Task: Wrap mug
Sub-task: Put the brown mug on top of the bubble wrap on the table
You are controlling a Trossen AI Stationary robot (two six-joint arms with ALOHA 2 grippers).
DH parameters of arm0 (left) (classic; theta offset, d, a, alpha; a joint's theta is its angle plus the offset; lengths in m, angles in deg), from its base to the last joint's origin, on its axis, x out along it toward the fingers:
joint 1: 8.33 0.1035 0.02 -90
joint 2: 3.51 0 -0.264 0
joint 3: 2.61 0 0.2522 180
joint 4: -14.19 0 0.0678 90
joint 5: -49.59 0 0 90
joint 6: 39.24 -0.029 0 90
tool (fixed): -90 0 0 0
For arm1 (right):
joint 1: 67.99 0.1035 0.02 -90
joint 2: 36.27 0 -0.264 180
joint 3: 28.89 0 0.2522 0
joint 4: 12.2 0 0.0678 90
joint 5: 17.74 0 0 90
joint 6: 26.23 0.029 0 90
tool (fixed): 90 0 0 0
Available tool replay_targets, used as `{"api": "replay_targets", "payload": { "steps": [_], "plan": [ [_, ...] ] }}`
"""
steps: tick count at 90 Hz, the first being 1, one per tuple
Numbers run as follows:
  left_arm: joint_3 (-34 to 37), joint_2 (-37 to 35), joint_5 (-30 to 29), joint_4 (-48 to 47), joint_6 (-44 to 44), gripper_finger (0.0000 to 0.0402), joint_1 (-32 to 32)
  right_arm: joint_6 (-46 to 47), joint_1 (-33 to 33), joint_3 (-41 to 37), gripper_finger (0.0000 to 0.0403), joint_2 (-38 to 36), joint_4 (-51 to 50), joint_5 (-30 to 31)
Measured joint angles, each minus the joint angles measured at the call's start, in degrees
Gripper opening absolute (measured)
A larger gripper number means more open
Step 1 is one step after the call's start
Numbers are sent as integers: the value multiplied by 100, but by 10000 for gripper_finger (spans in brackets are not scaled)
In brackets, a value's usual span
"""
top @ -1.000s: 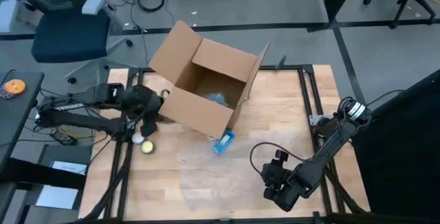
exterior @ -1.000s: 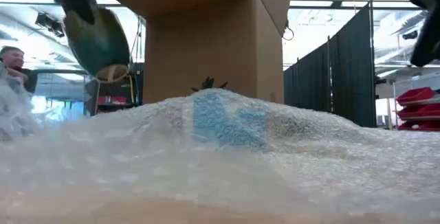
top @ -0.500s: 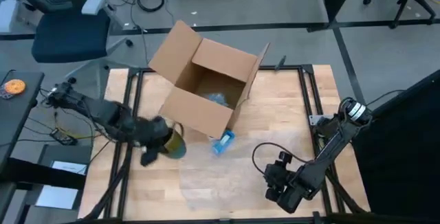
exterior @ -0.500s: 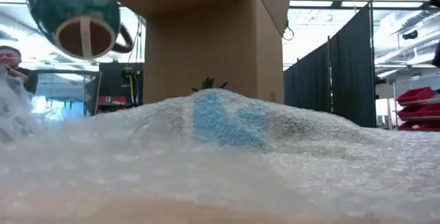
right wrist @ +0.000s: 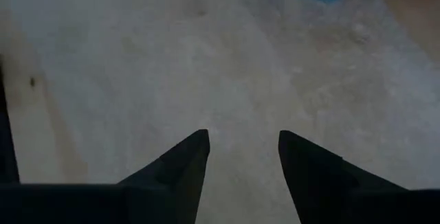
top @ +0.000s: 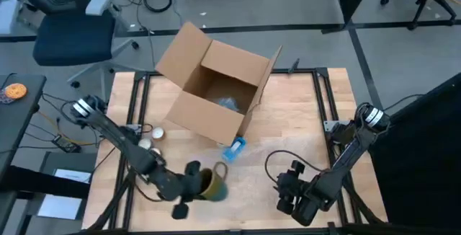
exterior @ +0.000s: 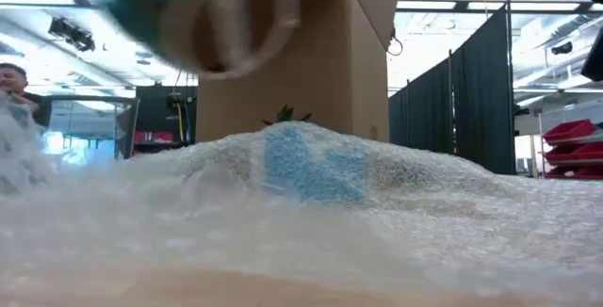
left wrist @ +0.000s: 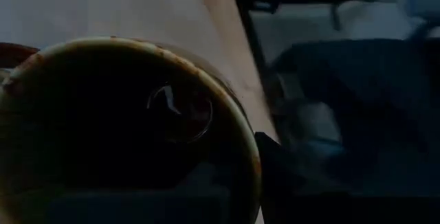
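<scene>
A dark teal mug point(top: 213, 183) with a pale base hangs over the near middle of the table, and my left gripper point(top: 190, 186) is shut on it. In the low view the mug point(exterior: 193, 10) is a blur at the top, base toward the camera. Its open mouth point(left wrist: 124, 135) fills the left wrist view. Below it a sheet of bubble wrap point(top: 241, 174) lies on the wood, humped over a blue thing point(exterior: 311, 166). My right gripper point(right wrist: 240, 152) stands open above the sheet's right part, near the front edge point(top: 295, 199). My left gripper holds the mug at its rim point(left wrist: 240, 124). One dark finger point(left wrist: 282, 176) shows outside the wall; the other is lost in the dark inside. The fingers come level from the table's left. The mug is lifted clear of the bubble wrap and tipped on its side, handle point(top: 220, 169) toward the far edge.
An open cardboard box point(top: 216, 94) stands at the far middle of the table. Three small round things point(top: 153, 135) lie by the left edge. A blue piece point(top: 234, 149) lies in front of the box. A person point(exterior: 14, 86) shows beyond the table.
My left gripper has carried the mug from beside the box at the table's left, toward the near edge and rightward, over the bubble wrap. The mug has stayed clear of the table and turned, its base now facing the low camera.
</scene>
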Motion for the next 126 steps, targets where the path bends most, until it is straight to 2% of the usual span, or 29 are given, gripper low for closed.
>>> {"api": "replay_targets", "payload": {
  "steps": [8,16,31,45,59,82,93,104,126],
  "plan": [
    [-445,507,-274,-73,-275,13,85,-139,-46,0,160,0,5,16],
    [-1079,1113,-149,-340,-475,13,226,-310,-106,0,160,0,35,20],
    [-2470,2178,-186,-1749,-1033,13,486,-675,-178,0,160,0,35,-44],
    [-3456,2806,-221,-2659,-1876,13,698,-874,-120,0,160,2,35,-68],
    [-4116,3018,402,-2929,-2735,11,976,-821,3,-14,160,4,109,-51],
    [-4253,3053,868,-3269,-3833,11,1409,-814,96,-608,160,7,1355,-19],
    [-4257,3084,963,-3496,-3983,11,1556,-806,99,-843,160,9,1808,-75],
    [-4256,3160,1220,-3549,-4115,14,1671,-845,99,-868,158,9,1883,-81],
    [-4257,3427,1074,-3703,-4281,19,1662,-979,93,-868,150,9,1890,-63]
  ]
}}
